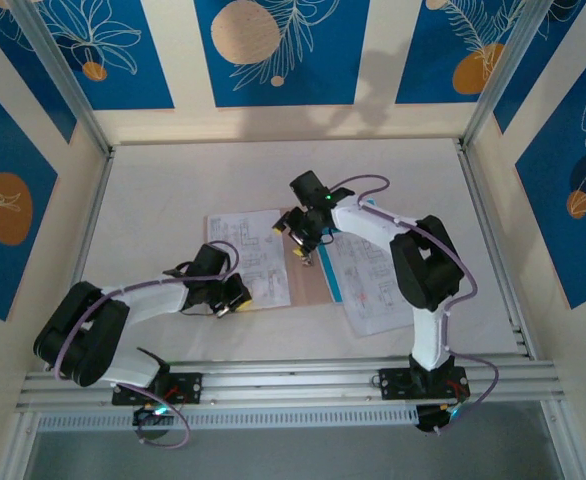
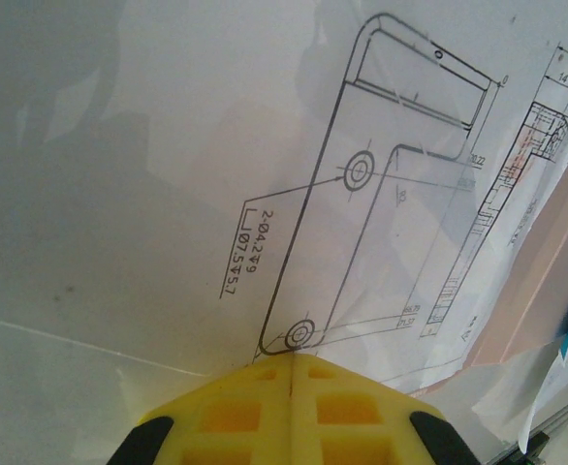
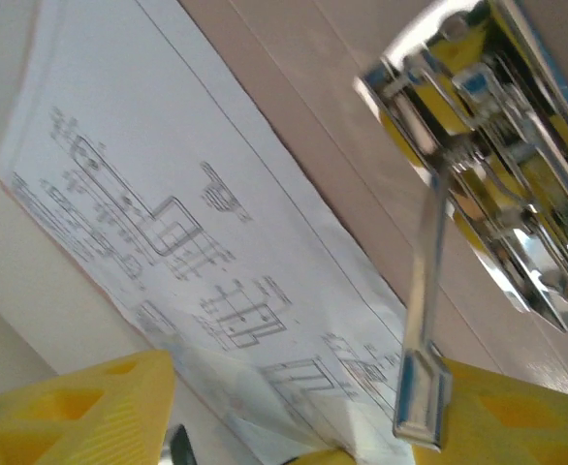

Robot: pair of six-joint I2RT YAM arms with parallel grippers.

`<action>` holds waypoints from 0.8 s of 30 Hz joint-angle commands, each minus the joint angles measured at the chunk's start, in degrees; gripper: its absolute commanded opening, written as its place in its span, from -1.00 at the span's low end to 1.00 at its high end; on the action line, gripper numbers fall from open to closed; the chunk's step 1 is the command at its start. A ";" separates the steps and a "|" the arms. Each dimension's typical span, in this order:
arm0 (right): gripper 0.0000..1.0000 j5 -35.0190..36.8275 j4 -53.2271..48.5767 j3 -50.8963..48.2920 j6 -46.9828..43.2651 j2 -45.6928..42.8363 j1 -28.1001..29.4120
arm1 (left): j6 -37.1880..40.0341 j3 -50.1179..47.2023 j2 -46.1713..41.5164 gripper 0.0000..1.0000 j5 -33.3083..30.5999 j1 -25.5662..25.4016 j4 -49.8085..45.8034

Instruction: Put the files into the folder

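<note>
Right gripper [image 3: 299, 412] open, empty, over folder [image 3: 294, 87]. Left gripper [image 2: 292, 373] shut, lower centre, tips on files [image 2: 381, 194]. Files likely limp, slippery: pinch an edge.

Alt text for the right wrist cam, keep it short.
A metal clip on the tan folder sits upper right, its lever reaching down beside one yellow fingertip of the open right gripper. A white sheet of line drawings runs diagonally across the frame, overlapping the folder.
</note>
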 commanded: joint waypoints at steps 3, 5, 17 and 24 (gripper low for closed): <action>0.22 -1.62 -0.46 5.78 0.15 4.23 -1.95 | 1.76 -1.42 2.72 -1.00 -2.62 0.38 -9.32; 0.20 -1.48 -0.38 7.35 -0.75 5.78 -2.66 | 1.93 -1.15 2.83 -1.00 -2.58 0.29 -9.44; 0.13 -3.22 -0.74 16.20 -7.62 13.17 -6.21 | 2.63 0.05 2.92 -1.00 -2.87 0.47 -11.05; 0.14 -3.16 -1.34 18.06 -13.10 8.87 -7.68 | 3.83 1.15 3.10 -1.00 -3.28 1.42 -12.40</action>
